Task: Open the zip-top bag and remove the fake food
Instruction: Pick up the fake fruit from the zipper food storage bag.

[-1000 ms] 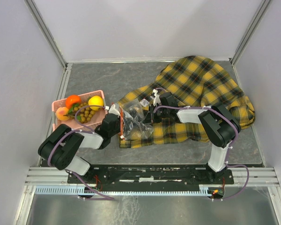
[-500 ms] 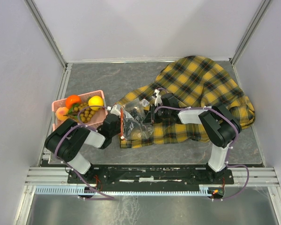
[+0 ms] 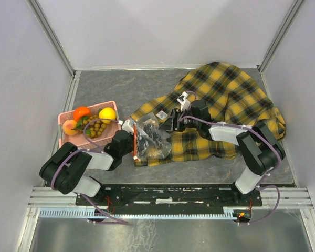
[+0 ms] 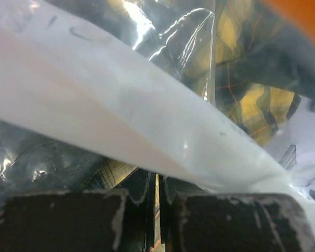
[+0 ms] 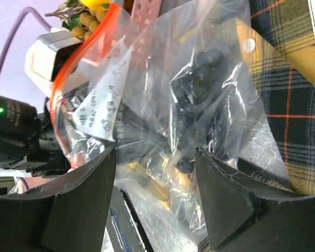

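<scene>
**Left reaching past the zip edge, right standing wide over the bag**

A dark, mottled grey bench point(image 3: 121, 89) is sitting inside pale walls, with a soft yellow-black plaid cloth point(image 3: 226, 94) lying rumpled across its right half. The zip-top bag point(image 3: 151, 137) is resting on the cloth's near-left corner, between the two arms. It is clear, crinkly film throwing glare, with a red-orange zip strip point(image 5: 76, 58) running along its left edge and a white label point(image 5: 102, 113) showing through. The left end effector point(image 3: 132, 142) is pressing its fingers together inside the bag, past that zip edge, a thin orange sliver showing between them in its wrist view, probably to anchor one side of the mouth. The right end effector point(image 5: 155, 202) is standing with its fingers apart, the film bulging between them but not clamped, likely positioned to take the opposite lip. Inside, the fake food point(image 5: 197, 84) is showing as dark, knobbly berries with something tan below. A pink basket point(image 3: 65, 113) just left of the bag is holding glossy round fruit point(image 3: 82, 112) and a grape bunch point(image 3: 96, 127), presumably as the drop-off
</scene>
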Robot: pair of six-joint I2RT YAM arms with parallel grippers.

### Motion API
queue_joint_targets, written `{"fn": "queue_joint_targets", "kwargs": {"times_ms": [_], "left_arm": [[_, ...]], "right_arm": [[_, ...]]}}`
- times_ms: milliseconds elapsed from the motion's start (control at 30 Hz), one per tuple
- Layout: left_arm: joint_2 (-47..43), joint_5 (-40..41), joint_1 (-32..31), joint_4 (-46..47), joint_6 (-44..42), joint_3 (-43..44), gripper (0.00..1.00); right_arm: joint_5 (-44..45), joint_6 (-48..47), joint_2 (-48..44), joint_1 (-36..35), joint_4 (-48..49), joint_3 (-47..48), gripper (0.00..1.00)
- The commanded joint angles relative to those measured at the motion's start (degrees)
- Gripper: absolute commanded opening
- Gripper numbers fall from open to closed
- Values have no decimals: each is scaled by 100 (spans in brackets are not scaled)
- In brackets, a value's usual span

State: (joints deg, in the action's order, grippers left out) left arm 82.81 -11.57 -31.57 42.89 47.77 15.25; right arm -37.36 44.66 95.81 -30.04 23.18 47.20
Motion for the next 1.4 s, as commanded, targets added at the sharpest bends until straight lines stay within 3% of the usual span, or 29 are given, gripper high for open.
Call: {"fn": "queue_joint_targets", "kwargs": {"times_ms": [0,100,233,333,500,567,1067,1367], "left_arm": [[-89,-277,11,129,-408,-13,3],[-65,-328,11,174,-409,-13,3],[-19,-367,7,221,-379,-21,3],[-27,-372,15,234,-360,-51,3],[-143,-368,76,171,-352,-154,3],[-218,-366,136,150,-324,-224,3],[-873,-510,645,-177,-355,-536,3],[-2133,-415,918,-1172,-550,-546,3]], "right_arm": [[-126,57,499,-88,327,323,69],[98,-227,819,-223,-155,673,62],[92,-274,1142,-328,-375,990,43],[174,-271,1179,-350,-431,1030,35],[356,-449,1083,-327,-621,1036,8],[467,-454,1011,-298,-557,940,2],[748,-417,490,-7,-37,324,2],[741,-524,381,82,-121,178,2]]}}
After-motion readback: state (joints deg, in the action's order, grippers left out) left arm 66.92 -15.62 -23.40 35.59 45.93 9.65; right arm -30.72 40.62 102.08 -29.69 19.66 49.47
